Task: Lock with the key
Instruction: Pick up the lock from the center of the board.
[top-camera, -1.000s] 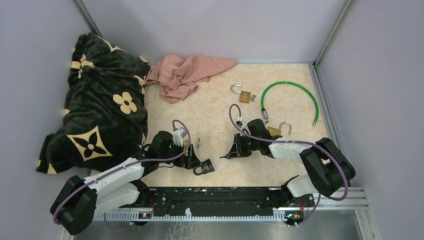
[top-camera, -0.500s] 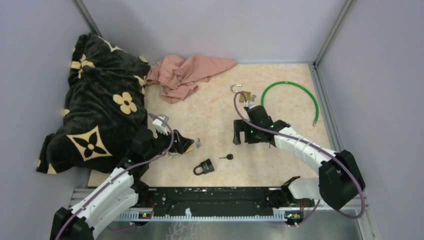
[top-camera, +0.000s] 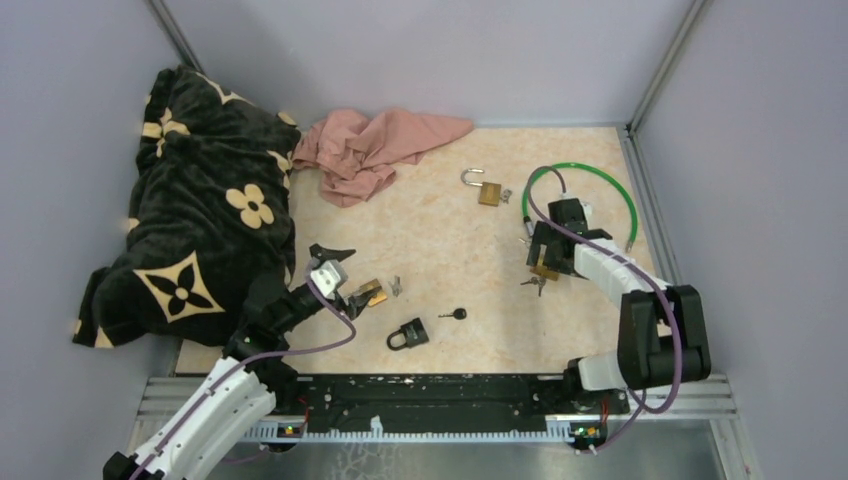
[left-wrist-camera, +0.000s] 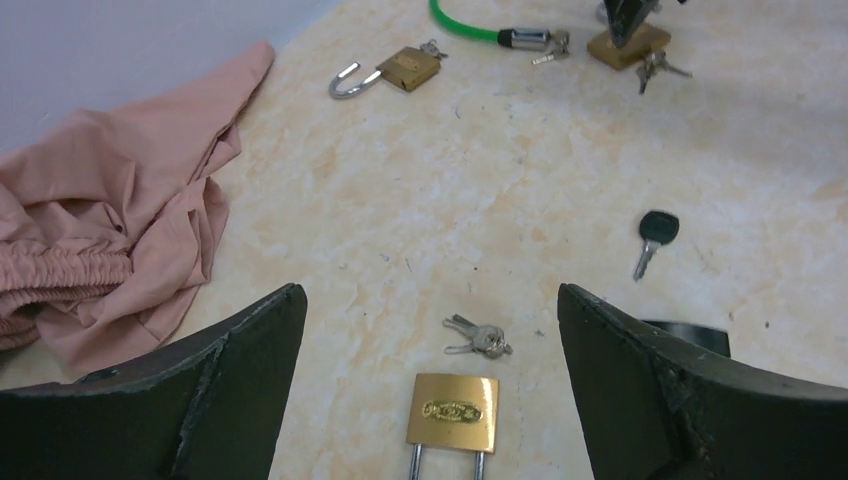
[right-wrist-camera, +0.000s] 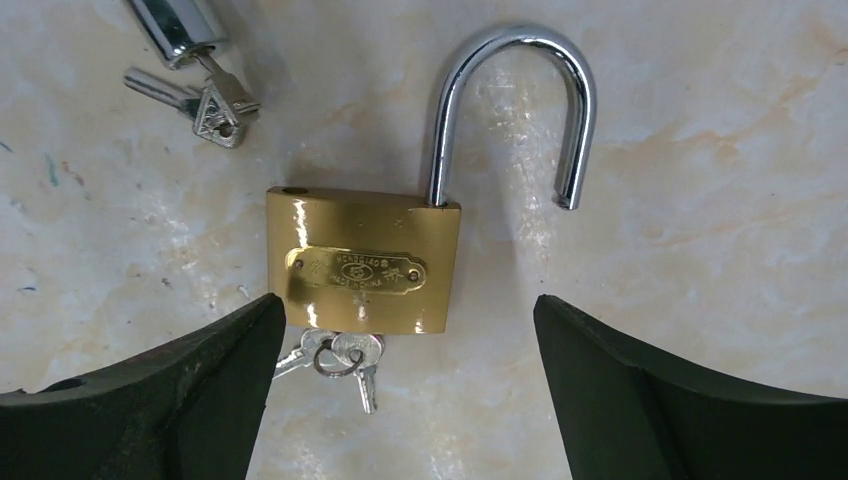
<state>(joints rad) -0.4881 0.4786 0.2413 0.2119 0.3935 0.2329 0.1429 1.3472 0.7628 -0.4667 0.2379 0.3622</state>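
Top external: left hand (top-camera: 343, 278) is spread apart and raised over the surface (top-camera: 430, 240) beside the blanket (top-camera: 200, 210), holding nothing. Left padlock (top-camera: 368, 292), brass, lies just off its fingertips, with a key bunch (top-camera: 396, 287) right beside it. Black padlock (top-camera: 408, 334) sits nearer the bases, black key (top-camera: 456, 314) close by on its right, not touching. Right hand (top-camera: 545, 255) is on the right side, directly over the open padlock (top-camera: 546, 270), and that lock's keys (top-camera: 531, 284) show at its base-side edge. Far padlock (top-camera: 487, 191) lies near the green cable lock (top-camera: 600, 180). Pink cloth (top-camera: 375, 145) is at the back. Left wrist: fingers (left-wrist-camera: 200, 390) are wide apart with only surface and lock between them. Left padlock is centred at the bottom edge, its shackle legs running out of frame, so can't tell if it's latched. Key bunch is just beyond the body. Black padlock is mostly hidden behind the right finger. Right wrist: fingers (right-wrist-camera: 150, 400) are apart, either side of the open padlock, and contact isn't clear. One shackle leg is in the body and the free end is out of its hole. Keys sit against the body's bottom edge, and I can't tell if one is seated in the keyway. The cable lock's metal end and cable keys (right-wrist-camera: 215, 110) are at top left.
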